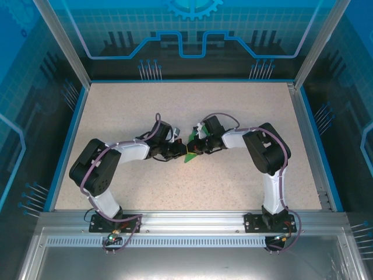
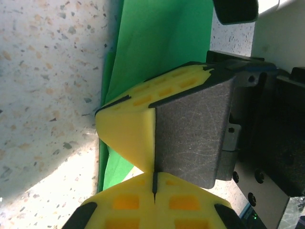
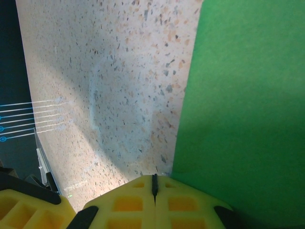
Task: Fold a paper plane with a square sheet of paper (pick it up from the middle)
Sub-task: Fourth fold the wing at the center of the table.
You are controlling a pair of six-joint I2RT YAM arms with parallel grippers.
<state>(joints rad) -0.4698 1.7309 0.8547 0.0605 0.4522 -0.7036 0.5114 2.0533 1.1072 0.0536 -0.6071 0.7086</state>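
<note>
Overhead: the left gripper [image 1: 178,153] and the right gripper [image 1: 197,147] meet tip to tip over the middle of the table [image 1: 145,111]. We see the paper [image 1: 189,156] directly at the left gripper's tips, between it and the right gripper, with a small green point showing just on the near side of both.

Left wrist: the paper [image 2: 162,43] lies on the table beyond the left gripper [image 2: 153,180] and passes under the right gripper [image 2: 128,124], whose tip touches the left gripper's. Both pairs of jaws are pressed together. Whether either pair nips the thin sheet we cannot tell.

Right wrist: the paper [image 3: 243,105] runs from the right gripper [image 3: 153,180] outward, its straight edge ending at the jaw tips.

Materials: the paper is plain, matte and green, with a second layer showing along one edge. The jaws are yellow, moulded with square recesses and trimmed in black. The right gripper's body is dark grey and scratched. The table is pale and speckled like stone.
</note>
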